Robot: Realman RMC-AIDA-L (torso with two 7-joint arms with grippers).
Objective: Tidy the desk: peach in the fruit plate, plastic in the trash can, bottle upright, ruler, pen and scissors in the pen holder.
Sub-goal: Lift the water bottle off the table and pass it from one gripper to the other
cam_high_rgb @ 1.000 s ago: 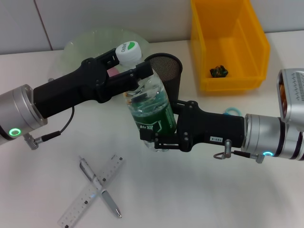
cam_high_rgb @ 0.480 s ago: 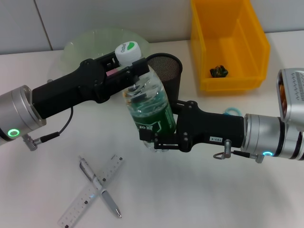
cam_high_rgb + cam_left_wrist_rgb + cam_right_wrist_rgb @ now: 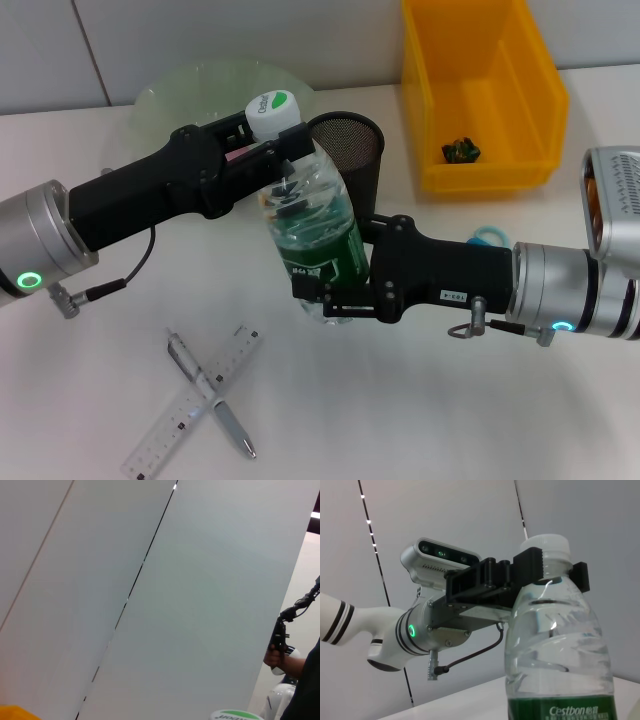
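A clear water bottle [image 3: 315,240] with a green label and white cap [image 3: 270,110] is held nearly upright above the table. My left gripper [image 3: 275,150] is shut on its neck just under the cap. My right gripper [image 3: 325,297] is shut on its lower part. The right wrist view shows the bottle [image 3: 555,655] with the left gripper [image 3: 550,567] clamped at the neck. The cap's edge shows in the left wrist view [image 3: 235,715]. A pen [image 3: 210,395] lies crossed over a clear ruler [image 3: 175,425] at the front left. Teal scissors handles [image 3: 486,236] peek out behind my right arm. A bit of the peach shows behind my left gripper.
A black mesh pen holder [image 3: 350,150] stands just behind the bottle. A pale green fruit plate [image 3: 195,90] lies at the back left. A yellow bin [image 3: 480,90] at the back right holds a dark crumpled scrap [image 3: 461,150].
The bottle's cap and my right gripper have hardly moved. Both grippers keep their hold.
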